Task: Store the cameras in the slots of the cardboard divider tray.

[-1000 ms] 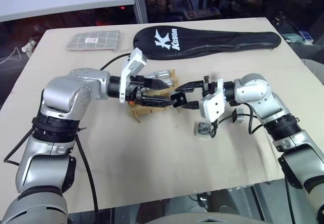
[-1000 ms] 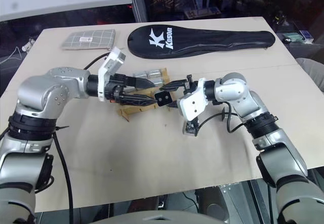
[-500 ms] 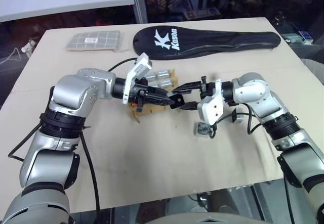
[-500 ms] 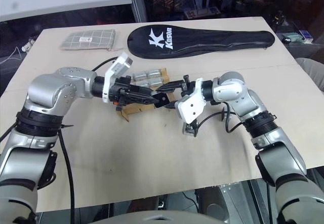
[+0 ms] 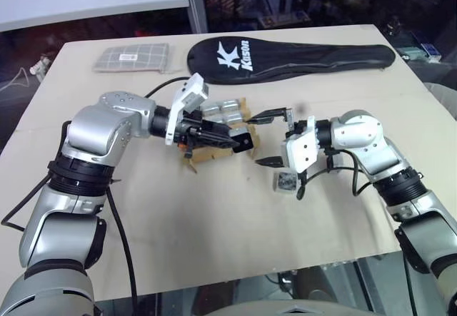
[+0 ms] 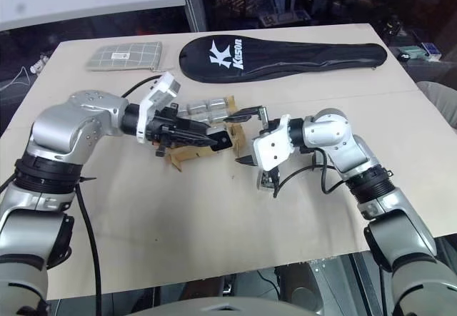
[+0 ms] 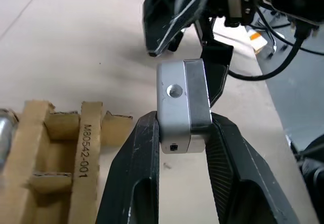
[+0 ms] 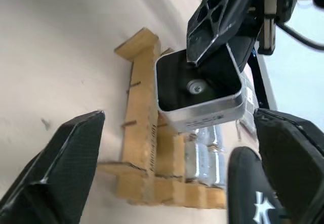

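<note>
1. A silver camera [image 7: 182, 105] (dark front face) is pinched tight in the left pincer [image 7: 183, 133], just beside the cardboard tray [image 5: 214, 152].
2. The right pincer [image 5: 270, 138] is wide open and holds nothing, near that camera.
3. More cameras [image 5: 220, 108] sit in the tray.
4. Another camera [image 5: 285, 182] lies on the counter [image 5: 214, 245], near the tray.

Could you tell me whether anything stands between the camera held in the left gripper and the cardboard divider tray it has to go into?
Nothing visible does. The left gripper is shut on the camera just beside the cardboard divider tray. The right gripper stands open on the camera's far side, away from the tray.
</note>
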You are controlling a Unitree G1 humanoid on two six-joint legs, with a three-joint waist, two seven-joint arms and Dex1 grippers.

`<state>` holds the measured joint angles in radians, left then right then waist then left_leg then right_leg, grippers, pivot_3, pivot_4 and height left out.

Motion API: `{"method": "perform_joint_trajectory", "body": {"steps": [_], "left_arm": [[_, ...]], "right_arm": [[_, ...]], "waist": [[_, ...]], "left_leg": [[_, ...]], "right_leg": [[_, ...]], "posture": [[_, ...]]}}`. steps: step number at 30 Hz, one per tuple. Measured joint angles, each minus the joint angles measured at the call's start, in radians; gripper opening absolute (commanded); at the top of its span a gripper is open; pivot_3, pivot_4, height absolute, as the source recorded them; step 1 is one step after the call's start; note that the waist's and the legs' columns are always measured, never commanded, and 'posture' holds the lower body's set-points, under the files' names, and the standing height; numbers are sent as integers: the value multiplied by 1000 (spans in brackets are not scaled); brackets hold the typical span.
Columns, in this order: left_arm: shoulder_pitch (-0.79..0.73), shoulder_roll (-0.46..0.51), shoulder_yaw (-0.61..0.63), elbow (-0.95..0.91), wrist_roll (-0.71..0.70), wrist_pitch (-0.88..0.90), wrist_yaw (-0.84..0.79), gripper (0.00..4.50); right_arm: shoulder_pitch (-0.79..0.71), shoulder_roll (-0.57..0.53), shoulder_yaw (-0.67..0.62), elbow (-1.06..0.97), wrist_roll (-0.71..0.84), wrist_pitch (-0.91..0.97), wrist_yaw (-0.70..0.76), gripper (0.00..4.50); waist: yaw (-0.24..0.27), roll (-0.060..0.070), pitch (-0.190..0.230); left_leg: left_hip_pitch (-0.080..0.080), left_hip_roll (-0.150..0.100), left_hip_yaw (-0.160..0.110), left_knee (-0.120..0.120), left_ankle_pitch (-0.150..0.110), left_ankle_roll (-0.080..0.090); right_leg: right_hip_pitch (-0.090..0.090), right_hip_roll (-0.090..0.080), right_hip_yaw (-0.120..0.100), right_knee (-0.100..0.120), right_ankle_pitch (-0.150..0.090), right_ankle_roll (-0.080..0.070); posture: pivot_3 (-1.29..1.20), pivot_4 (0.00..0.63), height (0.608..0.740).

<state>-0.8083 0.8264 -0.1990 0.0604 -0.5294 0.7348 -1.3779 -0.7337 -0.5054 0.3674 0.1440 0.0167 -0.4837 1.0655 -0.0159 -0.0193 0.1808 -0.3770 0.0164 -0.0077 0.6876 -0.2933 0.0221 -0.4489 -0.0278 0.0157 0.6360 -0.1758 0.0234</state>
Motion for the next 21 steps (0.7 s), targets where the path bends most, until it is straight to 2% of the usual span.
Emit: {"method": "perform_joint_trajectory", "body": {"steps": [3, 10, 15, 18, 21], "left_arm": [[6, 6, 38, 39, 20, -91, -18, 719], [60, 80, 116, 240, 121, -390, -107, 719], [66, 84, 118, 350, 169, -528, -172, 719], [57, 82, 110, 456, 227, -619, -190, 719], [22, 44, 102, 558, 287, -699, -179, 719]], "right_arm": [[95, -52, -52, -121, 136, 149, 24, 4427], [506, -298, -338, -405, 641, 713, 63, 4427], [720, -359, -503, -440, 772, 811, 138, 4427], [862, -375, -580, -432, 774, 790, 228, 4427], [918, -375, -627, -399, 750, 755, 276, 4427]], "waist": [[6, 0, 0], [9, 0, 0], [9, -1, 0], [9, -2, -1], [9, -3, -1]], "left_leg": [[-1, 0, -1, 0, 0, 0], [-1, -3, -1, 0, 0, 1], [-1, -3, -1, 1, 0, 1], [0, -3, -1, 1, 0, 1], [-1, -3, -1, 4, 0, 1]], "right_leg": [[0, -1, -1, -1, 0, 0], [1, -3, -2, -2, 0, 1], [1, -3, -2, -1, -2, 4], [1, -3, -1, 0, -3, 5], [1, -3, -1, 1, -2, 6]], "posture": [[0, 150, 740], [0, 150, 740], [0, 150, 740], [0, 150, 740], [0, 150, 740]]}}
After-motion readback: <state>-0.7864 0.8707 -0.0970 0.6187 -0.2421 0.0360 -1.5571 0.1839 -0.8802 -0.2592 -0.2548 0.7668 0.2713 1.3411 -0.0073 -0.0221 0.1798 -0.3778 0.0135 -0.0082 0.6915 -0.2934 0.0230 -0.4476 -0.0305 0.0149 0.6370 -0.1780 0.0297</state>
